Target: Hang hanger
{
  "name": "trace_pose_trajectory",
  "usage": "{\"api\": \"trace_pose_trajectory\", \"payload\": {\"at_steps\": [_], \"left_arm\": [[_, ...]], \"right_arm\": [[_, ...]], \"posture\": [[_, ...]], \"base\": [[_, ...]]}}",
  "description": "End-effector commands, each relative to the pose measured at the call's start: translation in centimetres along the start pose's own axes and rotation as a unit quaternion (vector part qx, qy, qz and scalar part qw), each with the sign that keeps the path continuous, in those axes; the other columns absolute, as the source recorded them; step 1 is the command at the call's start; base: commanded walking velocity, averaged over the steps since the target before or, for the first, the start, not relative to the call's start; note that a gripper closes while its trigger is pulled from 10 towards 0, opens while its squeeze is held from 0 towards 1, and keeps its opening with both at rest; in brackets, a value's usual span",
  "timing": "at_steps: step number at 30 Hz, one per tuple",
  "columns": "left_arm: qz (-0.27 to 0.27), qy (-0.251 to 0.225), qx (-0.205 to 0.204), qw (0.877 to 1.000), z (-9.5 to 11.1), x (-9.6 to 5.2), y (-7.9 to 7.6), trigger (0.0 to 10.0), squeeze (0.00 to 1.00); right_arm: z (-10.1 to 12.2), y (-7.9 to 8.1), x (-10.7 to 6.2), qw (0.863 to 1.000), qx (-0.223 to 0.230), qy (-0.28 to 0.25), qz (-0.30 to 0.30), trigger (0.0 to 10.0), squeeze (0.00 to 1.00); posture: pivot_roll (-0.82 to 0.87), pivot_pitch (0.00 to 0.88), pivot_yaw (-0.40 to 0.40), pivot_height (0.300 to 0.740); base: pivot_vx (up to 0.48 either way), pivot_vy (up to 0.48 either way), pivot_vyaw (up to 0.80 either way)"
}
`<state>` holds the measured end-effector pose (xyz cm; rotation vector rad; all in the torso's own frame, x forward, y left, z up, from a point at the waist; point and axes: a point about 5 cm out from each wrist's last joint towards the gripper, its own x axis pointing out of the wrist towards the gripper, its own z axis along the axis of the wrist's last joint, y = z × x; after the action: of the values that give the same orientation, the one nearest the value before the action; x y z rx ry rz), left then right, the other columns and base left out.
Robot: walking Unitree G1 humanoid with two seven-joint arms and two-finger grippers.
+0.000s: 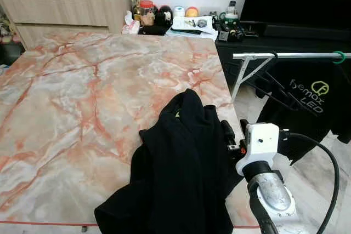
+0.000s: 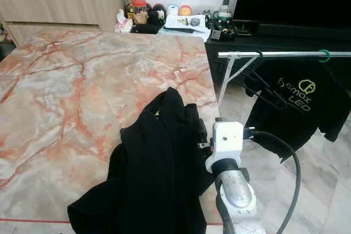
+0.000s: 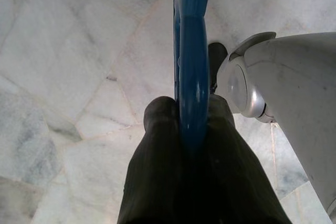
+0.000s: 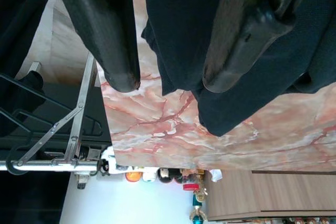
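Right wrist: right gripper [image 4: 168, 85] open beside garment [image 4: 181, 30].

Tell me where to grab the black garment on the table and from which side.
Grip the raised fold at the garment's far end, its highest point, coming from the table's right edge, where the right pincer already sits with fingers spread beside the cloth. It lies crumpled and droops over the near edge, so the peak probably gives the cleanest pinch.

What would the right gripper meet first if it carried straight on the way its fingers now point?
Probably the black garment on the marble table: the right gripper has its open fingers beside the cloth already.
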<state>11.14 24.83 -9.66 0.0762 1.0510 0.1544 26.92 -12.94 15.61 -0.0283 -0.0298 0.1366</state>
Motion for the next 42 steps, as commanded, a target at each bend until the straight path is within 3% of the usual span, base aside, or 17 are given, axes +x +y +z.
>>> {"api": "trace_pose_trajectory", "payload": {"at_steps": [1, 12, 42], "left_arm": [[-0.002, 0.018, 0.001, 1.000, -0.86, -0.15, -0.10, 10.0, 0.00], [-0.002, 0.016, 0.006, 1.000, -0.70, -0.13, 0.02, 10.0, 0.00], [-0.009, 0.013, -0.001, 1.000, -0.63, -0.11, -0.14, 10.0, 0.00]], "right_arm": [[0.61, 0.06, -0.16, 1.000, -0.006, -0.017, 0.004, 10.0, 0.00], [0.44, 0.36, -0.12, 1.000, -0.007, -0.018, 0.011, 10.0, 0.00], [0.20, -0.18, 0.16, 1.000, 0.004, -0.011, -0.013, 10.0, 0.00]], "posture": [[-0.02, 0.084, -0.030, 0.721], [-0.01, 0.084, -0.027, 0.721], [-0.01, 0.103, -0.028, 0.721]], "base": [[0.000, 0.000, 0.00], [0.000, 0.000, 0.72], [0.000, 0.000, 0.00]]}}
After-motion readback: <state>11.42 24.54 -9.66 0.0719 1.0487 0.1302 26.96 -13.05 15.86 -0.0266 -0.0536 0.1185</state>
